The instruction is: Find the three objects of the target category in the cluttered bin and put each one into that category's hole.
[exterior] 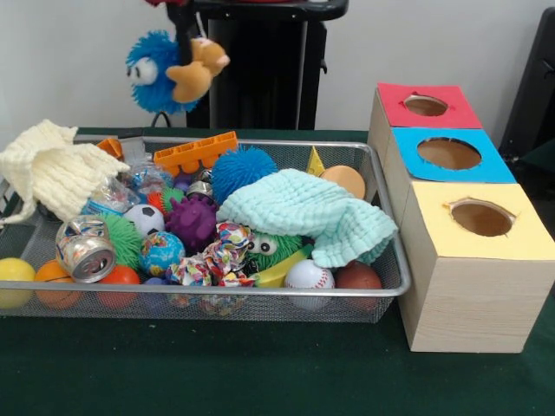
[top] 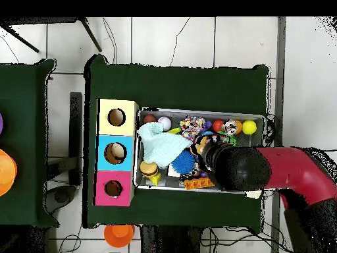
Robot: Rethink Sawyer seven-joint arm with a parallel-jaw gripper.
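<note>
I see the pincer (exterior: 185,54) clamped on a blue fuzzy ball with eyes and a small orange-tan plush animal, holding them above the far side of the wire mesh bin (exterior: 395,260), left of the red-topped wooden box hole (exterior: 425,105).

arm (top: 296,172) is a thick rounded link with a crimson-red shell, smooth, no markings or screws legible from overhead. it ends in a bulbous matte-black joint housing (top: 240,168), dome-shaped, with a narrower black section past it toward the wrist. front view shows only a thin black gripper (exterior: 184,39) stem at the top edge; finger detail can't be made out, and no cabling is visible on the arm itself.
</note>
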